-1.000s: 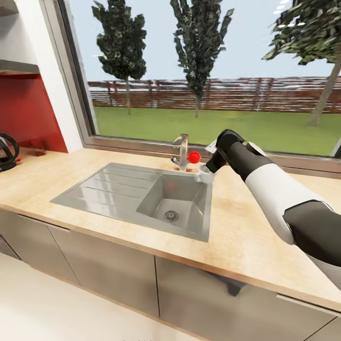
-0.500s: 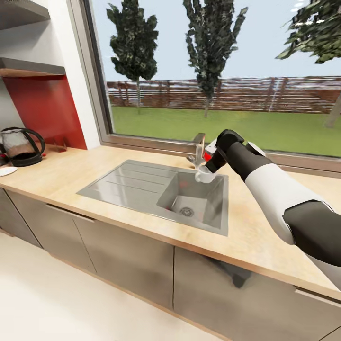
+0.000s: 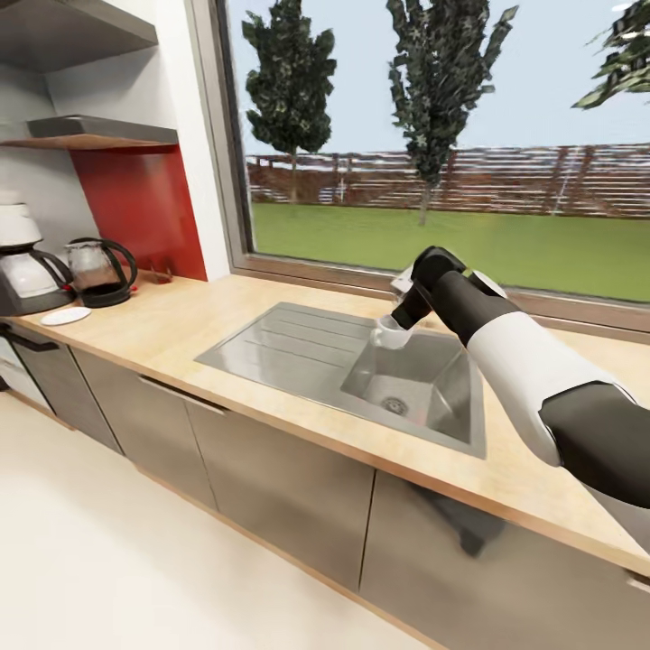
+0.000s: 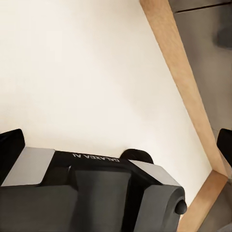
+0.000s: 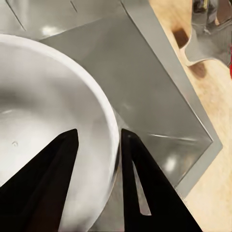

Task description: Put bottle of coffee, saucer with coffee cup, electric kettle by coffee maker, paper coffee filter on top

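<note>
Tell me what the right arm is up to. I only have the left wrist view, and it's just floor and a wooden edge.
Observer: The right gripper is shut on the coffee cup, one finger inside its rim and one outside.
Operator: Where is it over the counter?
Observer: In the head view the cup hangs above the sink, by its basin.
Operator: And the saucer it goes on?
Observer: The saucer lies bare on the countertop, just in front of the coffee maker and the electric kettle, well to the left of the sink.
</note>
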